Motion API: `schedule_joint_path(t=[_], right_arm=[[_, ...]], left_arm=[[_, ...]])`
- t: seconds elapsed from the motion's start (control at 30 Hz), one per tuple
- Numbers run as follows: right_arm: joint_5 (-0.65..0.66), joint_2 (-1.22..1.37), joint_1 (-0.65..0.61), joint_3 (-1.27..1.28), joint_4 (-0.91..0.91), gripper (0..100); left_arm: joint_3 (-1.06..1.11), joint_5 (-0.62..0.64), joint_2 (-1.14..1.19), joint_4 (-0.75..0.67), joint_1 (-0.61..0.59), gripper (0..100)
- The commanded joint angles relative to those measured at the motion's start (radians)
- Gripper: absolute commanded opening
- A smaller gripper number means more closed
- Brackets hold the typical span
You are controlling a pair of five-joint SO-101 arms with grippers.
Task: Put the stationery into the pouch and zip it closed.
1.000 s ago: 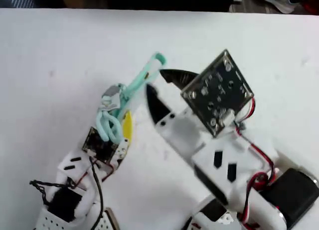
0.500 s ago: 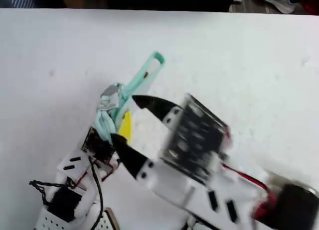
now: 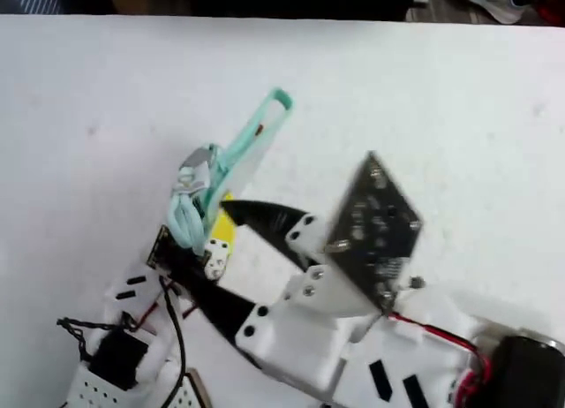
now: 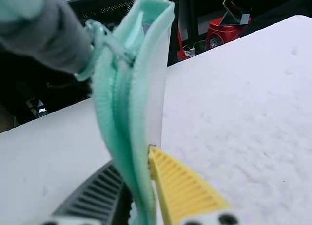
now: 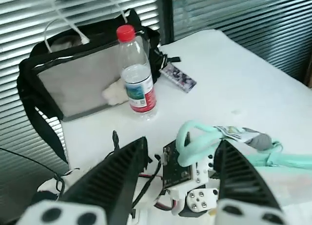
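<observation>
1. Your left tool [image 4: 139, 191] is clamped on the pouch [image 3: 237, 150]: yellow finger [image 4: 183, 191] on one side, grey finger [image 4: 92, 198] on the other, mint zip edge pinched between them
2. The pouch is mint with a clear side panel. It stands on edge over the counter [image 3: 424, 81] and runs from the left tool out toward the far side. You can't tell if it touches the counter
3. There's a loop [image 3: 279, 100] at the pouch's far end, and a mint cord [image 3: 190, 221] is bunched at the near end, right by the left tool
4. A grey tab [image 3: 196, 168] sits on the pouch's upper edge near the cord. You can't tell if the zip is closed
5. Your right tool [image 5: 183, 147] is wide open and holds nothing. Its two black fingers straddle the left tool, one tip just beside the yellow finger, the other on the opposite side of the left wrist
6. Beyond the left arm in the right wrist view, a bottle [image 5: 136, 74] with a red cap stands upright just in front of a grey bag [image 5: 73, 81] with black straps. A small card [image 5: 178, 79] lies flat on the counter near the bottle
</observation>
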Motion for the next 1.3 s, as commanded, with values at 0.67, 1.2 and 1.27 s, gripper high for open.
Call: schedule_joint_path(t=[0.67, 1.2, 1.27], right_arm=[[0.032, 0.01, 0.114, 0.293, -0.222, 1.7], [0.071, 0.044, 0.363, 0.328, -0.449, 1.8], [0.071, 0.051, 0.407, 0.345, -0.452, 1.8]], left_arm=[[-0.005, -0.012, 0.005, -0.023, -0.012, 2], [-0.005, -0.008, 0.005, -0.02, -0.012, 2], [-0.005, -0.008, 0.005, -0.017, -0.012, 2]])
